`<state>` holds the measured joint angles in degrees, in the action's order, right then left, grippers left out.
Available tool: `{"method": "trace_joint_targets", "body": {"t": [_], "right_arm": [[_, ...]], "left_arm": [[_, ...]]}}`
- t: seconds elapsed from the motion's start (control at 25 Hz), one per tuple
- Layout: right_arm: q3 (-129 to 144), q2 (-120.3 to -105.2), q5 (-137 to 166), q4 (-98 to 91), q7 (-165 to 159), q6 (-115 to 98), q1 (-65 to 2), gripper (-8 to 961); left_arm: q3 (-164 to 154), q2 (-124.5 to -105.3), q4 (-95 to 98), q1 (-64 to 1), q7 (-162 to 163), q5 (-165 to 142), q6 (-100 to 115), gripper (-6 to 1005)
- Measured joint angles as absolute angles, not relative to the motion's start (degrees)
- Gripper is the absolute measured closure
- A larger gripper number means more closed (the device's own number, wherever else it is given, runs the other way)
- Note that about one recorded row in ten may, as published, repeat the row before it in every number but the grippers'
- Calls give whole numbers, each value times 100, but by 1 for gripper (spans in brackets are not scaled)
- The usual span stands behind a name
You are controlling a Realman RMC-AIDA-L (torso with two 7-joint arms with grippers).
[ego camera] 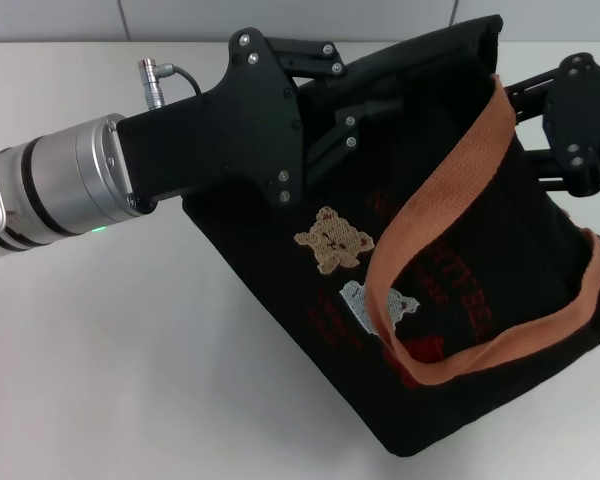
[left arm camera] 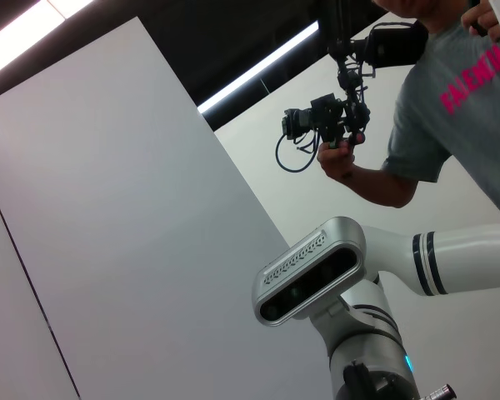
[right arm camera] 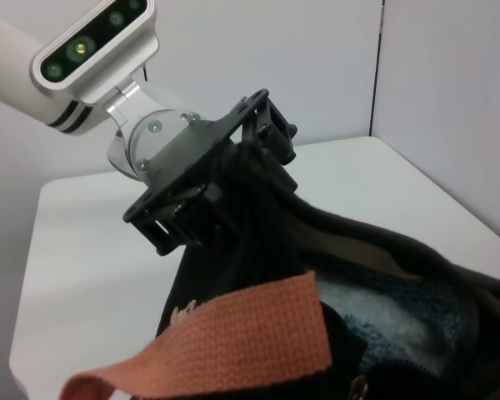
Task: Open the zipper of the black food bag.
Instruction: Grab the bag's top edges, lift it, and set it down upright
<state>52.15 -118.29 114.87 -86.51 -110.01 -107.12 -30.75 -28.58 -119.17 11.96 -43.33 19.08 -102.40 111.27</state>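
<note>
Zipper parted on a bag held by the left gripper

Zipper track [right arm camera: 400, 367] lies dark along the mouth of the black food bag [ego camera: 500, 300], and the mouth gapes enough in the right wrist view to show a pale bluish lining [right arm camera: 383, 308]; a small metal piece near the edge may be the pull. The bag is boxy soft fabric, tilted on the white table [ego camera: 130, 350], with a tan bear [ego camera: 332, 240], a white bear [ego camera: 380, 300], red lettering, and coarse-woven orange-brown webbing handles [ego camera: 450, 190].

From the left, the left gripper [ego camera: 365, 110] has its black plate-metal fingers pinched on the bag's top edge. At the right end, the right gripper [ego camera: 570, 120] sits against the bag; I cannot tell how its fingers stand.
</note>
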Motion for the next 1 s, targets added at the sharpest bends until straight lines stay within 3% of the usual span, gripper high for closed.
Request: {"method": "trace_joint_targets", "body": {"t": [0.44, 0.88, 1.0], "right_arm": [[5735, -11924, 11669, -8643, -10795, -10035, -3073, 576], [6774, -11950, 11590, -8795, -10372, -8936, -2624, 789], [6776, -11951, 11417, -8844, -10166, -8956, -2512, 889]], "left_arm": [[-2870, -11917, 1197, -4342, 1916, -10240, 11150, 846], [-2874, -11918, 1204, -4324, 1924, -10239, 11190, 846], [-2874, -11918, 1204, -4314, 1923, -10238, 11210, 846]]}}
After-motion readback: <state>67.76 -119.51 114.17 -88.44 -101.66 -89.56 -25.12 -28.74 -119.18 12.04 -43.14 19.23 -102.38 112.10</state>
